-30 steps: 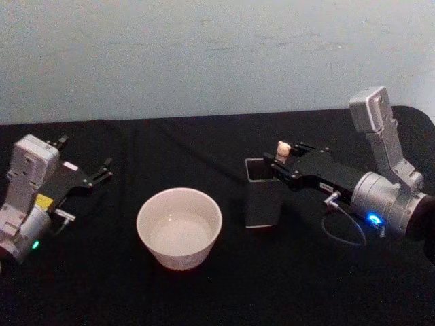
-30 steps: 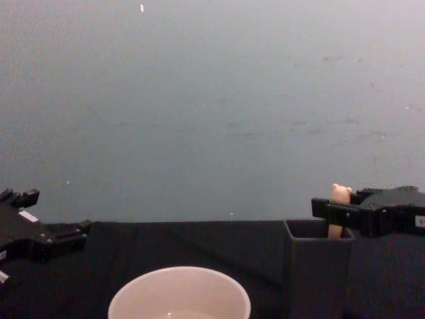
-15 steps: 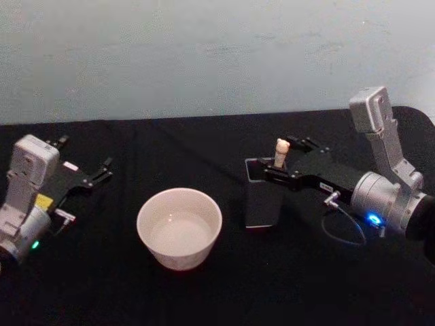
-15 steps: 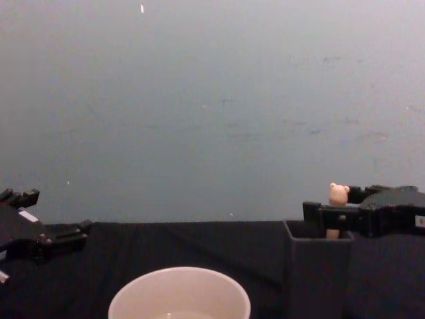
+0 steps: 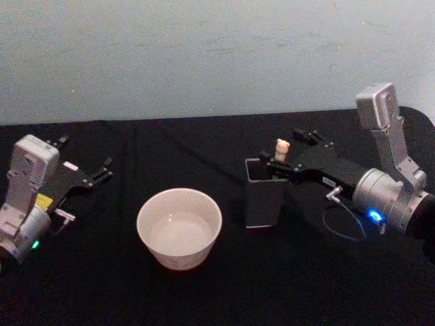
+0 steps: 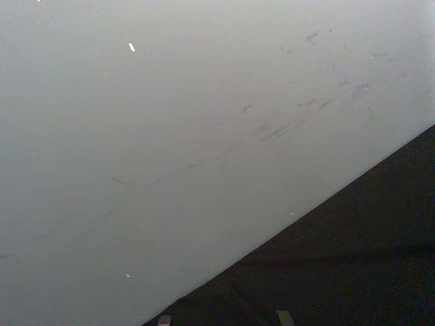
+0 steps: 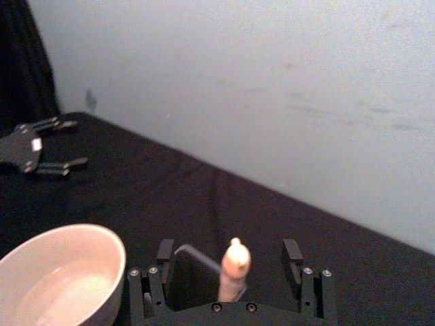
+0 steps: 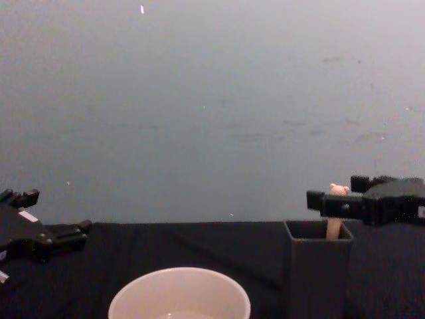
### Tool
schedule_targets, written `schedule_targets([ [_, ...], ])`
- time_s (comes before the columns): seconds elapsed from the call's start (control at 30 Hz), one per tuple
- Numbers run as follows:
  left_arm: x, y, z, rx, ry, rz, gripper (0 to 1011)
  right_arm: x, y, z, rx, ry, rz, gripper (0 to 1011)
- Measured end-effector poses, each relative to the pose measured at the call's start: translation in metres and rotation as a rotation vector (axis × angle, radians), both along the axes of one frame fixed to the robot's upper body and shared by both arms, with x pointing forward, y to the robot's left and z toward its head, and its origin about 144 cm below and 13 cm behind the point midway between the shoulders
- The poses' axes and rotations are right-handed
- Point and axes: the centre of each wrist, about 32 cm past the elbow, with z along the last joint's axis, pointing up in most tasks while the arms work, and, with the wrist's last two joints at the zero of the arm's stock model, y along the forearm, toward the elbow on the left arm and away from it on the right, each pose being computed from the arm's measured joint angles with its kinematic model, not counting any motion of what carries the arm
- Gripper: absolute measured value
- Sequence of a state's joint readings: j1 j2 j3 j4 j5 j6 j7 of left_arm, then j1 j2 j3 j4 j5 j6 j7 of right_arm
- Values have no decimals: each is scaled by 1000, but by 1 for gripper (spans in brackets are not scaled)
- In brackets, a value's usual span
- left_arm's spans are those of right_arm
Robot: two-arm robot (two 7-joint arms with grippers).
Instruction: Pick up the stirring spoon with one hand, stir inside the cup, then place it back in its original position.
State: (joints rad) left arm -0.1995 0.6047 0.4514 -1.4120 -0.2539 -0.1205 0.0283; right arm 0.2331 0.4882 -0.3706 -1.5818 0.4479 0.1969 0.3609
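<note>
The stirring spoon (image 5: pixel 282 147) stands upright in the dark grey square holder (image 5: pixel 262 197), with its bear head poking above the rim. My right gripper (image 5: pixel 281 148) is open, one finger on each side of the bear head and a gap to either side; in the right wrist view the spoon handle (image 7: pixel 234 270) rises between the spread fingers (image 7: pixel 292 250). The cream cup (image 5: pixel 179 227) sits left of the holder with shallow liquid inside. My left gripper (image 5: pixel 85 157) rests open at the table's left. In the chest view the right gripper (image 8: pixel 335 191) hovers at the holder's (image 8: pixel 317 272) top.
A black cloth (image 5: pixel 204 299) covers the table, and a pale wall (image 5: pixel 204 54) stands behind it. The cup (image 8: pixel 179 292) sits near the front, about a hand's width from the holder. The right arm's grey body (image 5: pixel 387 197) hangs over the table's right side.
My right gripper has risen a little, from below the bear head to level with it, and drawn back slightly. The spoon stays in the holder. The left arm has not moved.
</note>
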Motion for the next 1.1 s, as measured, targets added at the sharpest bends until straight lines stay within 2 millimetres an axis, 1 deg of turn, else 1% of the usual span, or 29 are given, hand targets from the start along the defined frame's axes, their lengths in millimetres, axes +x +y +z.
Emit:
schedule_targets([
  [0.2,0,0,0,0,0,0,1001,-1,3,1,57,-70,-80,1000],
  [0.27,0,0,0,0,0,0,1001,-1,4,3,111,-114,-150,1000],
  [0.3,0,0,0,0,0,0,1001,-1,4,3,111,-114,-150,1000],
  [0.43,0,0,0,0,0,0,1001,2,9,4,162,-172,-286,1000],
  [0.6,0,0,0,0,0,0,1001,11,14,-2,116,-178,-417,1000],
  [0.63,0,0,0,0,0,0,1001,11,14,-2,116,-178,-417,1000],
  [0.83,0,0,0,0,0,0,1001,16,16,-17,32,-131,-485,1000],
  [1.1,0,0,0,0,0,0,1001,17,15,-50,-68,-65,-529,1000],
])
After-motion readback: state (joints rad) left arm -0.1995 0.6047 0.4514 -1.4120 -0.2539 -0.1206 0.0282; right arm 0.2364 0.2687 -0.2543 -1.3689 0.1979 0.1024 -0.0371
